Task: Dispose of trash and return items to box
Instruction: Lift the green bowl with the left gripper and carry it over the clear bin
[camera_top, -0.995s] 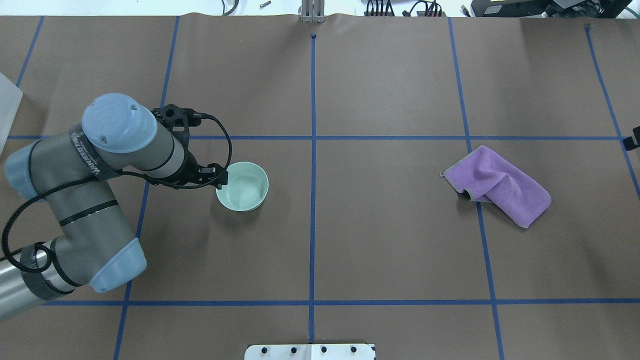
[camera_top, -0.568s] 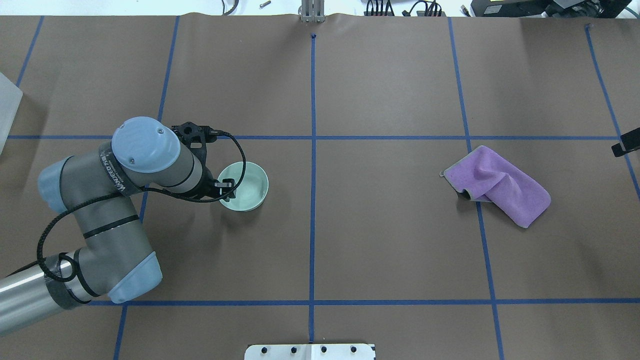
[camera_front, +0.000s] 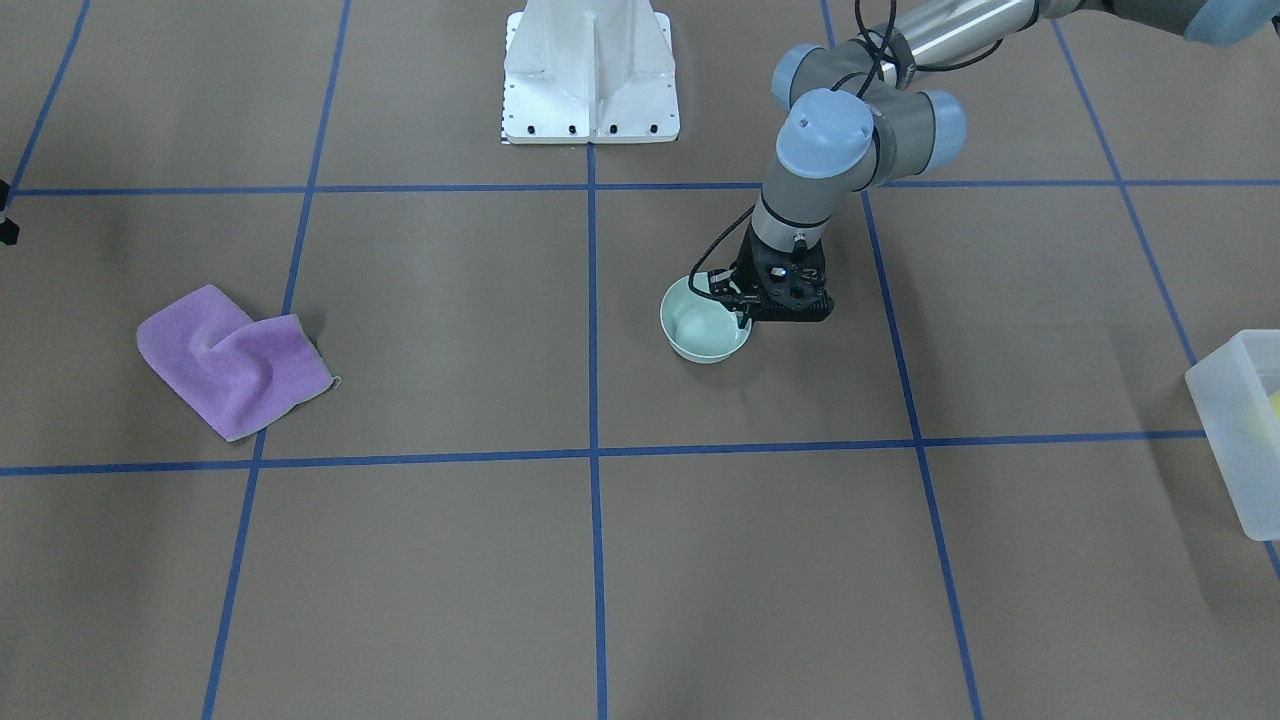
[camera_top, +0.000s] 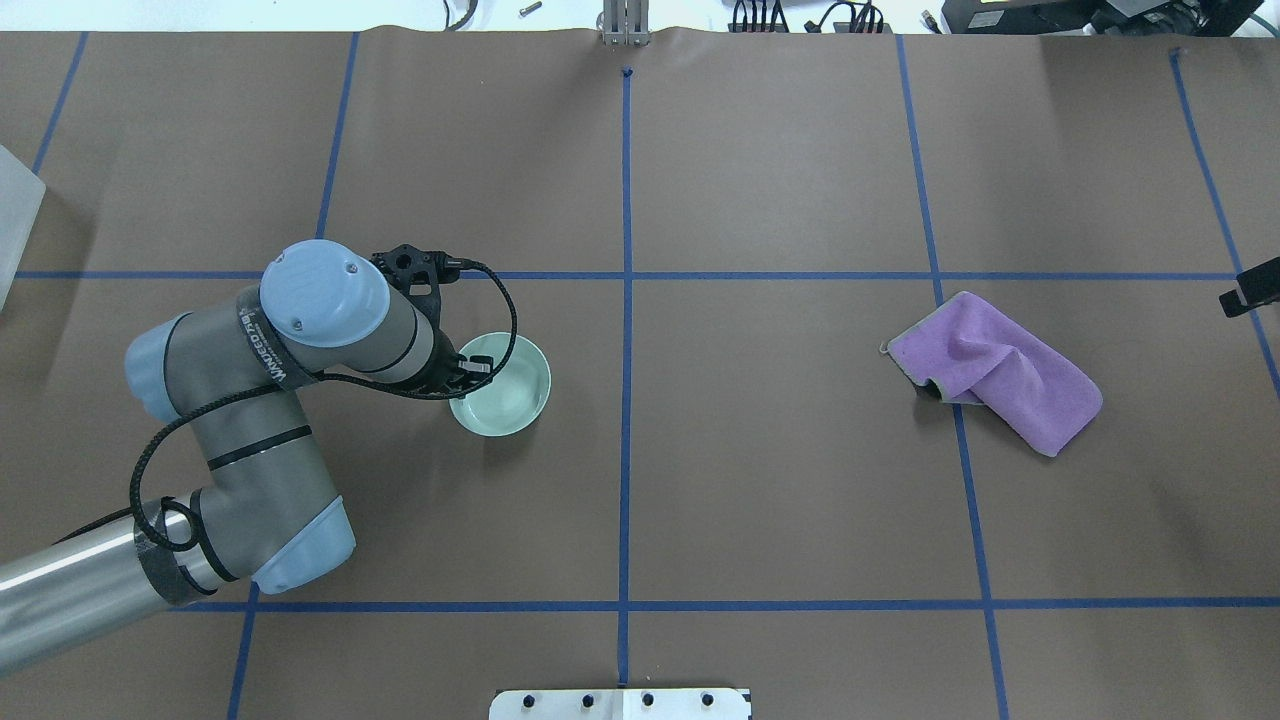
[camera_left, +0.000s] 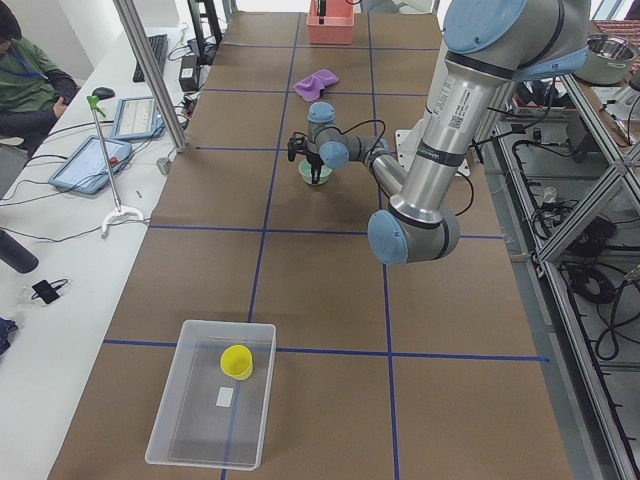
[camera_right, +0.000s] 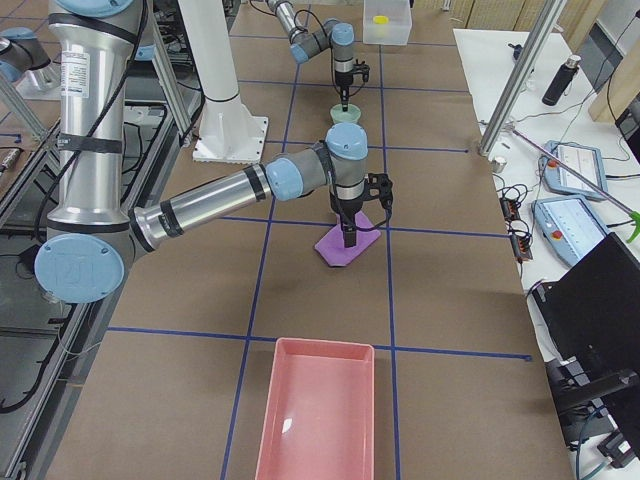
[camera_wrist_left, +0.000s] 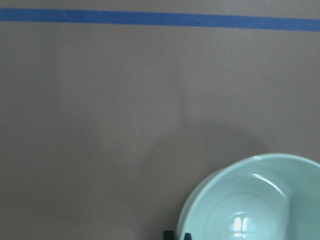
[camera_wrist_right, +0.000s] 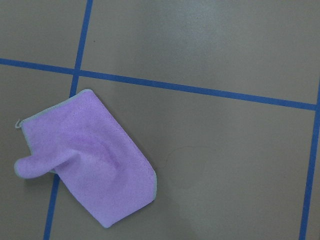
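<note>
The pale mint-green bowl (camera_top: 505, 388) stands left of the table's middle; it also shows in the front view (camera_front: 703, 325) and in the left wrist view (camera_wrist_left: 255, 200). My left gripper (camera_top: 468, 367) points down at the bowl's left rim, and its two fingertips (camera_wrist_left: 171, 234) sit close together on that rim. The yellow cup (camera_left: 237, 361) lies inside the frosted box (camera_left: 212, 405) at the table's left end. My right gripper (camera_right: 347, 232) hangs above a purple cloth (camera_top: 995, 370); I cannot tell whether it is open or shut.
A pink tray (camera_right: 318, 410) stands at the table's right end. The white robot base plate (camera_front: 590, 70) is at the near edge. The box's corner (camera_top: 15, 210) shows at the overhead view's left edge. Blue tape lines cross the brown table.
My left arm has swung right, taking the gripper from beside the bowl onto its left rim. The bowl has shifted a little right and toward the robot. The cloth has not moved.
</note>
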